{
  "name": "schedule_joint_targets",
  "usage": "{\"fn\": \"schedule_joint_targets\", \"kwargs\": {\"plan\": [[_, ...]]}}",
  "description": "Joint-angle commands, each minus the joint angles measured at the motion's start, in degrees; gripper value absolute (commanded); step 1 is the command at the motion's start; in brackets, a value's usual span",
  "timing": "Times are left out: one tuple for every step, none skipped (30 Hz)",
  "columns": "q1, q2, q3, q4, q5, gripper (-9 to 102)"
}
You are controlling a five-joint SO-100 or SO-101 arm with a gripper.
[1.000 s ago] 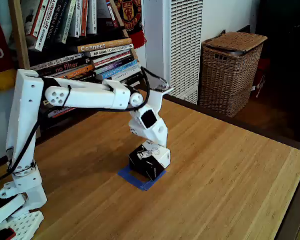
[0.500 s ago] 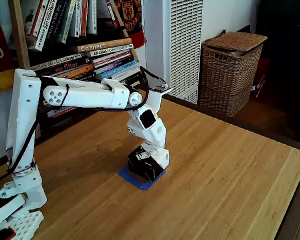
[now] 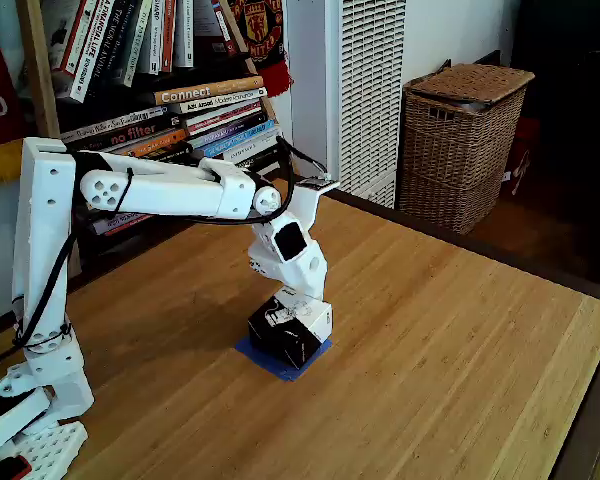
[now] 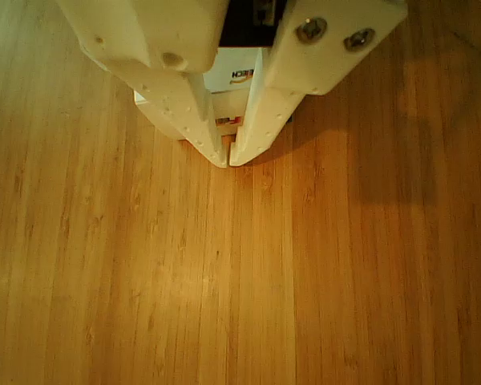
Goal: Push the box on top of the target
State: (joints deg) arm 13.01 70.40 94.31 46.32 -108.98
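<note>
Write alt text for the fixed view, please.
A white robot arm reaches down with its tool against a small black-and-white box sitting mostly over a blue tape square on a wooden table. Behind stand bookshelves and a wicker basket.

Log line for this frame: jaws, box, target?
jaws: gripper shut, tips down against box | box: sitting over target, blue tape showing at the near edge | phase: push nearly finished

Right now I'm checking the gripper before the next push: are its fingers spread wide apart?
No. In the other view the gripper has its fingertips nearly touching above the wooden table.
</note>
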Motion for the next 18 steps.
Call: {"fn": "schedule_joint_targets", "kwargs": {"plan": [[0.53,5.1,0.97,-0.18,-0.53,0],[0.53,5.45,1.41,-0.18,-0.53,0],[0.53,5.98,2.02,-0.18,-0.7,0],[0.53,6.5,2.55,-0.18,-0.79,0],[0.53,6.94,3.08,-0.18,-1.05,0],[0.62,7.38,3.6,-0.18,-1.32,0],[0.79,7.82,4.13,-0.26,-1.49,0],[1.05,8.17,4.48,-0.44,-1.58,0],[1.23,8.44,4.66,-0.79,-1.76,0],[1.49,8.53,4.66,-0.97,-1.85,0],[1.85,8.61,4.31,-1.23,-1.67,0],[2.11,8.61,4.04,-1.58,-1.41,0],[2.29,8.61,3.87,-2.02,-1.14,0],[2.55,8.61,3.87,-2.64,-0.97,0],[2.72,8.61,3.78,-3.16,-0.7,0],[2.9,8.61,3.78,-3.69,-0.26,0],[2.99,8.61,3.78,-4.22,0.09,0],[3.08,8.61,3.78,-4.66,0.35,0]]}}
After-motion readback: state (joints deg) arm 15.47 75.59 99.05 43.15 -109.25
